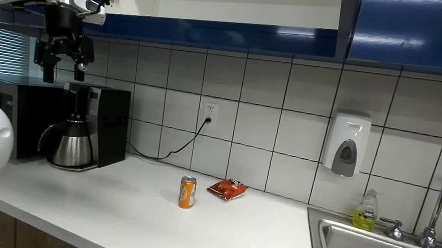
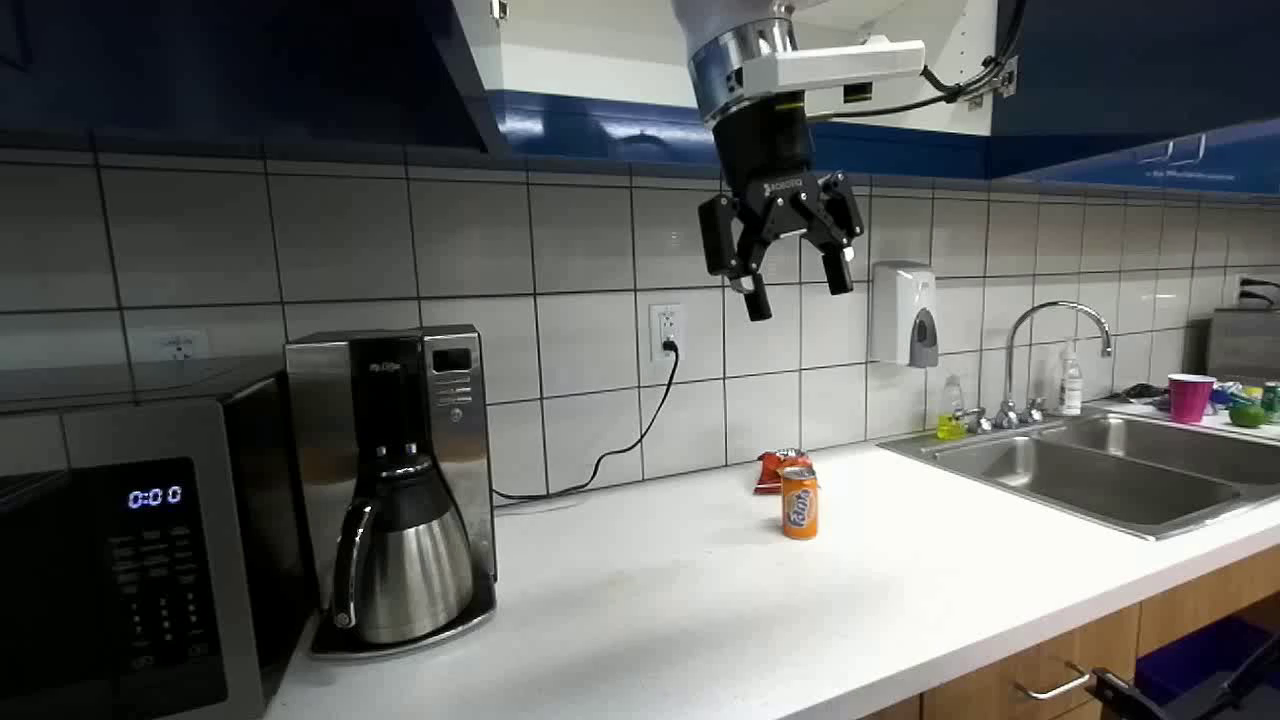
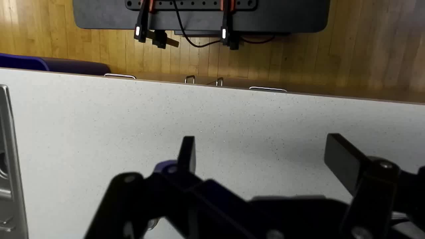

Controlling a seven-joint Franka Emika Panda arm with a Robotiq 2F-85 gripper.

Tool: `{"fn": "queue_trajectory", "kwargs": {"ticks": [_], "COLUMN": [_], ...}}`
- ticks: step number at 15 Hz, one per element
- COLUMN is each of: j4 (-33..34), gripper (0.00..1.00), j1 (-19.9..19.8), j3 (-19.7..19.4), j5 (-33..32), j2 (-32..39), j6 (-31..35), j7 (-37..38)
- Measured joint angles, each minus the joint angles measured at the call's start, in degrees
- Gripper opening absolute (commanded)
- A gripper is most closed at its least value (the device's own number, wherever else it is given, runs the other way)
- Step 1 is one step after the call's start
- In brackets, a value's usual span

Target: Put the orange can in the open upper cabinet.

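The orange can [image 1: 187, 192] stands upright on the white counter in both exterior views [image 2: 800, 505]. The open upper cabinet [image 1: 251, 4] has a pale interior above a blue bottom edge; it also shows in an exterior view [image 2: 600, 50], partly behind the arm. My gripper [image 1: 64, 75] [image 2: 798, 288] hangs fingers down, above counter height and just below the cabinet's level, apart from the can. In the wrist view its fingers [image 3: 262, 152] are wide apart with only counter between them. A small shiny edge peeks out beside the left finger there; I cannot tell what it is.
A red snack packet [image 1: 227, 189] lies behind the can. The coffee maker [image 2: 390, 480] with its steel pot and the microwave [image 2: 140, 540] stand at one end. A sink [image 1: 382, 246], soap bottle [image 1: 366, 211] and wall dispenser [image 1: 347, 143] are at the other. A black cord [image 1: 185, 145] runs along the wall.
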Motion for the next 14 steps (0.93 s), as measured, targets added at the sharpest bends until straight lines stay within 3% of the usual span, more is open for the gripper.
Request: {"fn": "queue_trajectory", "kwargs": {"ticks": [14], "j4": [-1.31], "gripper": [1.00], "j1": [-0.13], "j3": [-1.69], "j5": [-0.97], "j2": [1.55], "j6": [2.05], "j7": [0.00]}}
